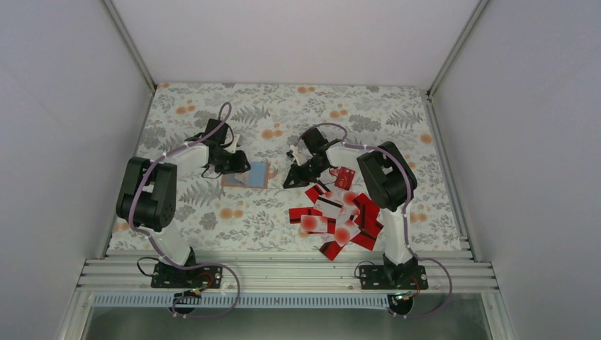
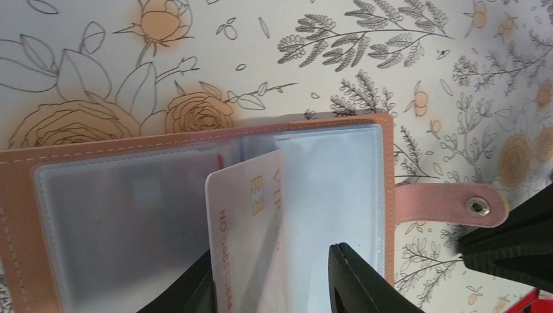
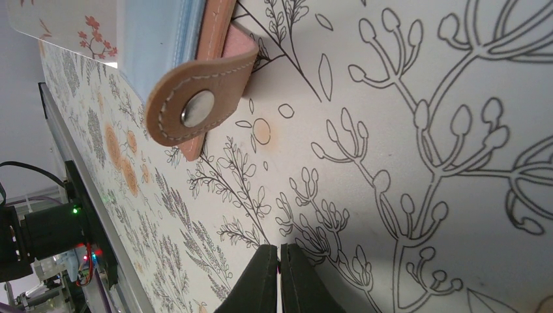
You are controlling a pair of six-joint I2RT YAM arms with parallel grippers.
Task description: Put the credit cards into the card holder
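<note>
Early stage: left fingers [image 2: 355, 277] are part open around one white chip-printed credit card [image 2: 244, 215], its tip at the clear sleeves of the open tan-pink leather card holder [image 2: 130, 215] just ahead, not seated. The right fingers [image 3: 264, 280] are pressed together, empty, near the holder's snap strap [image 3: 195, 107]. The heap of red and white credit cards [image 1: 340, 212] behind them on the floral counter [image 1: 212, 212] is still to load.

From the left wrist the card holder [image 2: 195, 140] runs off the left and bottom edges, and the white card [image 2: 251, 222] vanishes low between the dark fingers [image 2: 365, 280]. From above, the left gripper [image 1: 237, 164] covers part of the holder; the heaped credit cards [image 1: 339, 212] overlap, too small to count
</note>
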